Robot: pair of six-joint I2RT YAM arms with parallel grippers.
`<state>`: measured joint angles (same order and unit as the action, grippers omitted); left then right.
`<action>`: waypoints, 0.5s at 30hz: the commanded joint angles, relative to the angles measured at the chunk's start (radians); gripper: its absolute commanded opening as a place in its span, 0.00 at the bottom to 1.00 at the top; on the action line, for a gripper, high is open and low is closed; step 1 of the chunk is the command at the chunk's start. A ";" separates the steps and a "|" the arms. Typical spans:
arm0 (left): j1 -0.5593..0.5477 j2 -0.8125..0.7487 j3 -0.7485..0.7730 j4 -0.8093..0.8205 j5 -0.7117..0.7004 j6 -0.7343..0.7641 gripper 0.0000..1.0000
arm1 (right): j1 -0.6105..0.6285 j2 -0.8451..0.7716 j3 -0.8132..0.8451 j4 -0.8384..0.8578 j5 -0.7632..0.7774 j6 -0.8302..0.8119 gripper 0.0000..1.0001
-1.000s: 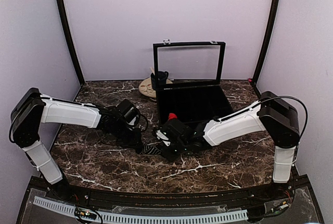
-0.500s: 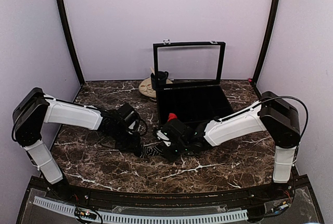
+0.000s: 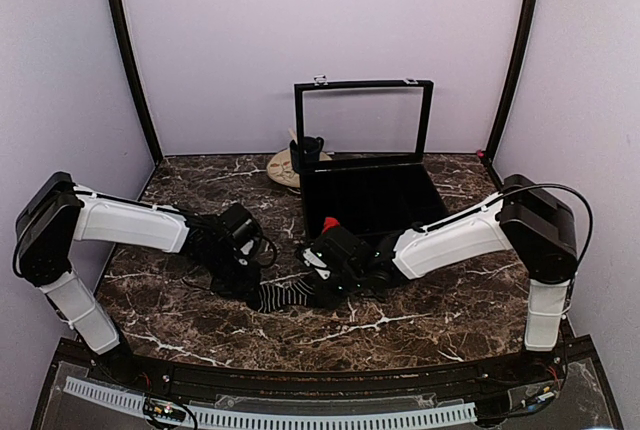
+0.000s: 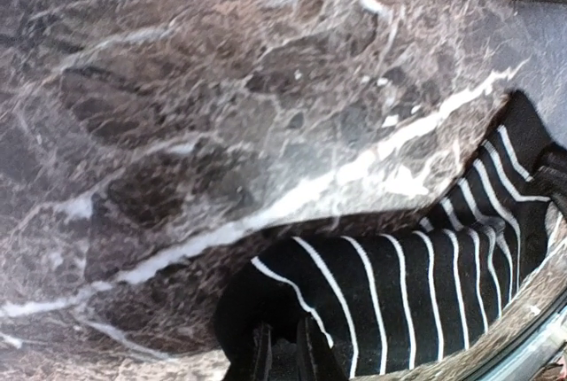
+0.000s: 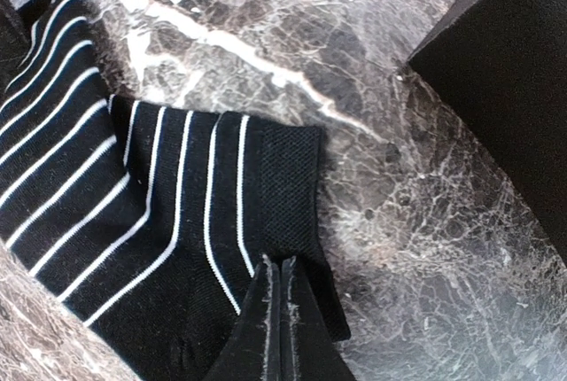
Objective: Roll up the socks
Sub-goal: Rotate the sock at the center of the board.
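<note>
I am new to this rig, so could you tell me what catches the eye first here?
A black sock with white stripes lies stretched on the marble table, near its front middle, pinched between the left claw and right claw. Behind it stands an open black box.

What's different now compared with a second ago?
The left end effector, gripping the striped sock, drew back toward the left and near edge, stretching the sock out longer. The right end effector stayed shut at the cuff end; the black box and mug did not move.
</note>
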<state>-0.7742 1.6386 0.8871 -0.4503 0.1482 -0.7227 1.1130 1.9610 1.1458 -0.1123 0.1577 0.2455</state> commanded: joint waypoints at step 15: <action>0.008 0.054 0.099 -0.255 -0.148 0.133 0.14 | -0.022 -0.023 -0.070 -0.115 0.017 0.025 0.00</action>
<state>-0.7742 1.6657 0.9520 -0.6006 0.0647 -0.6376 1.1065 1.9400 1.1168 -0.1078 0.1585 0.2493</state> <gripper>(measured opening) 0.140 0.006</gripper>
